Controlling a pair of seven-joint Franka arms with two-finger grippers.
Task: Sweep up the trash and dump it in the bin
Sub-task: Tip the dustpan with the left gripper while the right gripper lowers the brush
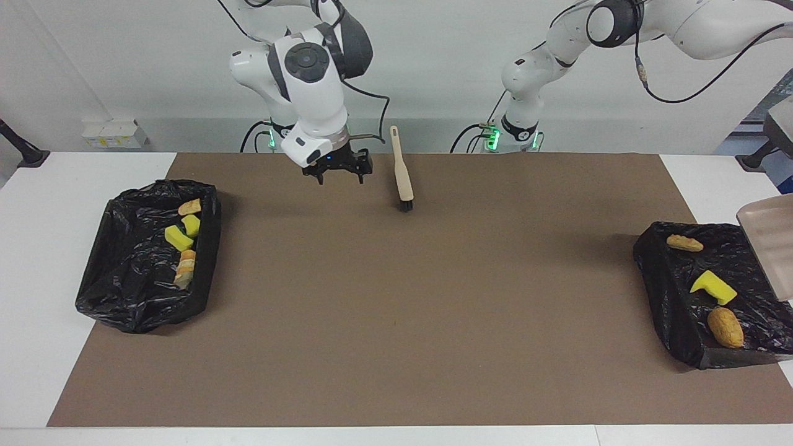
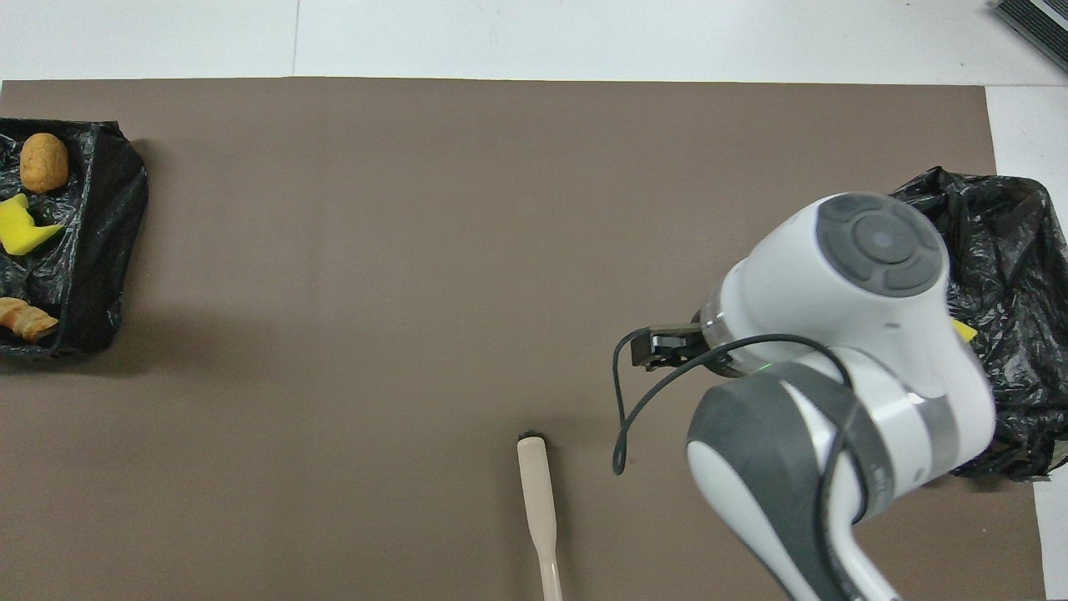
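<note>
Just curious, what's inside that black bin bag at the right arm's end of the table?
The bag holds four scraps: two yellow sponge chunks and two tan bread pieces. Its folds may hide more.

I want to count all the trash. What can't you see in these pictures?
- Overhead view: the right arm covers part of the bin at its end; only one yellow scrap tip shows.
- Facing view: the edge cuts off the dustpan.
- Left gripper: outside both views.

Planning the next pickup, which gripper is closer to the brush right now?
Right. The right gripper hangs over the mat just beside the brush; the left gripper is out of view.
</note>
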